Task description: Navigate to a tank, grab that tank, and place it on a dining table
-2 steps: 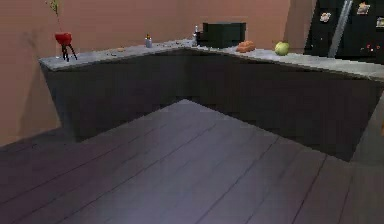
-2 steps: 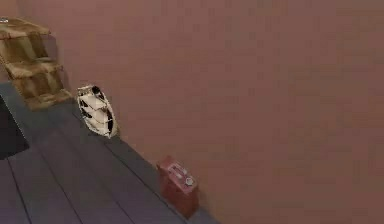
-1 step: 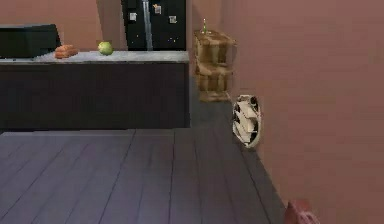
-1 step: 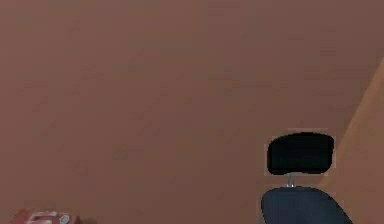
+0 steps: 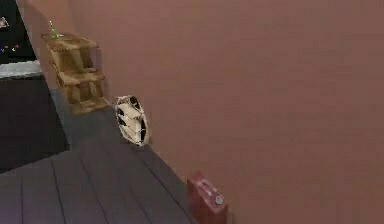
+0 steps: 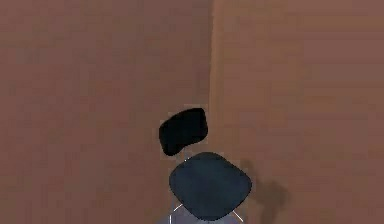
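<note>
1. The wall (image 5: pixel 270 90), plain reddish brown, stands close ahead and runs off toward the forward view's upper left. There is no way through, so I judge that the base should turn toward the forward view's left before driving on.
2. The floor (image 5: pixel 90 185) of dark planks lies open along the foot of the wall. It is the lane to follow.
3. A dark cabinet (image 5: pixel 25 120) closes the forward view's left. Steer between it and the wall.
4. A chair (image 6: pixel 208 185) with a blue-grey seat and black back sits near a wall corner in the arm side view. It is close, so pivot slowly to keep the robot's body off it.
5. A wooden shelf (image 5: pixel 78 75) stands against the wall farther on.
6. A round pale basket (image 5: pixel 133 120) leans at the wall's foot just short of the shelf.
7. The tank, a red fuel can, lies on the floor at the wall, nearest the robot. Approach it slowly.
8. Tank: it is on the floor at the wall, so the step in hand is going to it. Keep it in view as it nears.
9. Gripper: I cannot tell whether its jaws are spread or pressed together.
</note>
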